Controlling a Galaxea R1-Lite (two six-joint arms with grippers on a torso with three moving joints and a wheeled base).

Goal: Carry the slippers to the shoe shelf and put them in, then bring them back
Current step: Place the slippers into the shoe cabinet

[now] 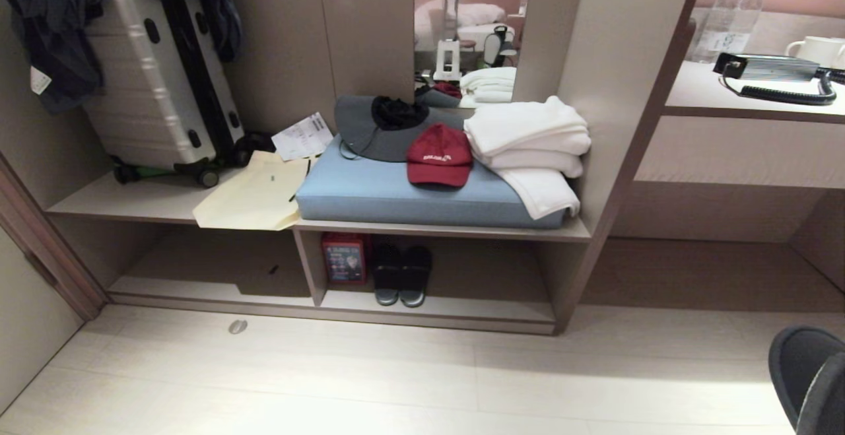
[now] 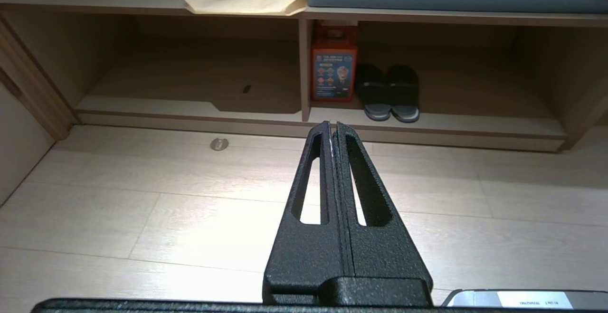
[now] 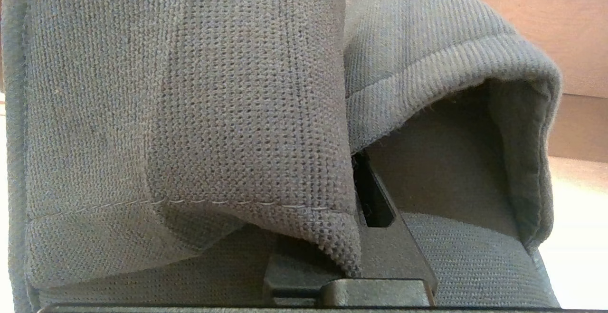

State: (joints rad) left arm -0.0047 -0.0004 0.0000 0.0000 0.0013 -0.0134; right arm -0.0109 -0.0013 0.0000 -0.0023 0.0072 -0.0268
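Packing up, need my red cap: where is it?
Head view, centre: the red cap sits on the blue cushion, between the grey hat and the white towels to its right.

The shoe shelf (image 1: 436, 313) is pale matt wood-grain board, and the floor (image 1: 396, 382) is light, faintly glossy wood-look planks. The slippers (image 1: 401, 275) in the shelf look like matt dark rubber or foam. The left hand (image 2: 332, 125) is black with a rough, grainy finish. Around the right hand (image 3: 375, 203) is coarse grey knitted cloth with stitched seams. Above, the suitcase (image 1: 155, 78) is ribbed silvery hard shell, the cushion (image 1: 409, 194) smooth blue fabric, the towels (image 1: 535, 148) soft white cloth, and the cap (image 1: 439, 154) red cloth.
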